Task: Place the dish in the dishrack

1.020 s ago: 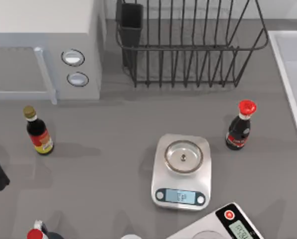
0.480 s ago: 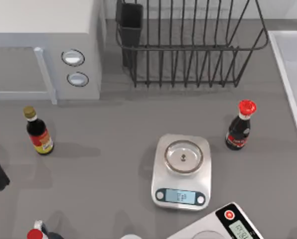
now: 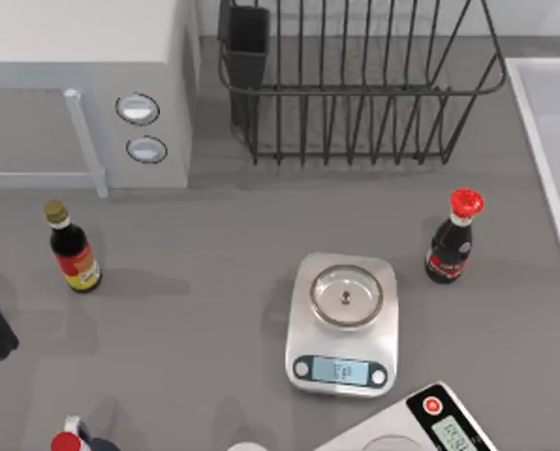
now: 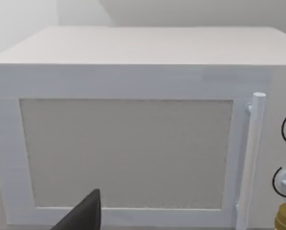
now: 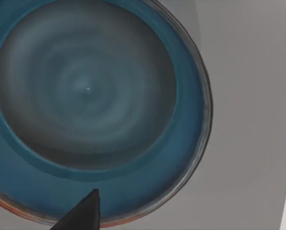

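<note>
nothing moved, dish (image 5: pixel 90 91) under right wrist

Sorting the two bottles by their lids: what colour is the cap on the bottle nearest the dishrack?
Red cap on the dark bottle, clearest in the top view.

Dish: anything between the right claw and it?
Nothing visible. In the right wrist view the teal-blue dish lies flat on the grey table, directly under the camera, with one dark fingertip of the right claw over its near rim and no object between them. The left claw faces the white microwave.
</note>
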Controlling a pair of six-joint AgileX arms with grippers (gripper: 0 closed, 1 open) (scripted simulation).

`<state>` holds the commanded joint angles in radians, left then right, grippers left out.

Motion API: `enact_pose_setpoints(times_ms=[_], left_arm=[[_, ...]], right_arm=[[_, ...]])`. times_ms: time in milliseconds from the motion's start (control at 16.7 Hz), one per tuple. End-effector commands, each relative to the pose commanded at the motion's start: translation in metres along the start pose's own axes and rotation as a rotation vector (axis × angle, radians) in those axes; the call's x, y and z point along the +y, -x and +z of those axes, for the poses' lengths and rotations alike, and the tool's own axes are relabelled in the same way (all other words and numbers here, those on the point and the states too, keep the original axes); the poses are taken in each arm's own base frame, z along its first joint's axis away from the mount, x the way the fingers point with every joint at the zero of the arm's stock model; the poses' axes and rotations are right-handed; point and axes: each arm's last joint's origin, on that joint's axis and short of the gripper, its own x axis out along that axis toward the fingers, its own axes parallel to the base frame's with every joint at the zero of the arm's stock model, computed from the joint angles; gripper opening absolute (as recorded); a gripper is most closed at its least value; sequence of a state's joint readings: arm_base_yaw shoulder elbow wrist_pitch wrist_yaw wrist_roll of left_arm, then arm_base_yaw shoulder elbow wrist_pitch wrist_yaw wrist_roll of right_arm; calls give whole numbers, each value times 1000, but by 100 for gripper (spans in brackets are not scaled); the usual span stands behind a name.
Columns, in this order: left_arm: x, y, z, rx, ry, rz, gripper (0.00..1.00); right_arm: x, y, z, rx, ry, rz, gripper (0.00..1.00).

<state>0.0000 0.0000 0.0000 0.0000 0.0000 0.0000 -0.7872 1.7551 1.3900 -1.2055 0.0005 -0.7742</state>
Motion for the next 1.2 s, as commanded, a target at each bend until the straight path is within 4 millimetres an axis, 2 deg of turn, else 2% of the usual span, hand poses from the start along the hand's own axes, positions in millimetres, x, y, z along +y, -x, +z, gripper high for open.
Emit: enact_pose_setpoints(times_ms=[240,360,720,840,1140,1200], left_arm=[[0,0,0,0,0,0,100],[0,0,0,0,0,0,100],[0,0,0,0,0,0,100],[0,0,0,0,0,0,100],[0,0,0,0,0,0,100],[0,0,0,0,0,0,100]], right_arm=[[1,-1,1,-1,3,-1,100],[0,-12,1,3,1,3,100],[-2,-80,3,-8,0,-7,100],[-1,-96,1,-2,0,-2,100],[0,-100,0,0,0,0,100],[0,-100,0,0,0,0,92]])
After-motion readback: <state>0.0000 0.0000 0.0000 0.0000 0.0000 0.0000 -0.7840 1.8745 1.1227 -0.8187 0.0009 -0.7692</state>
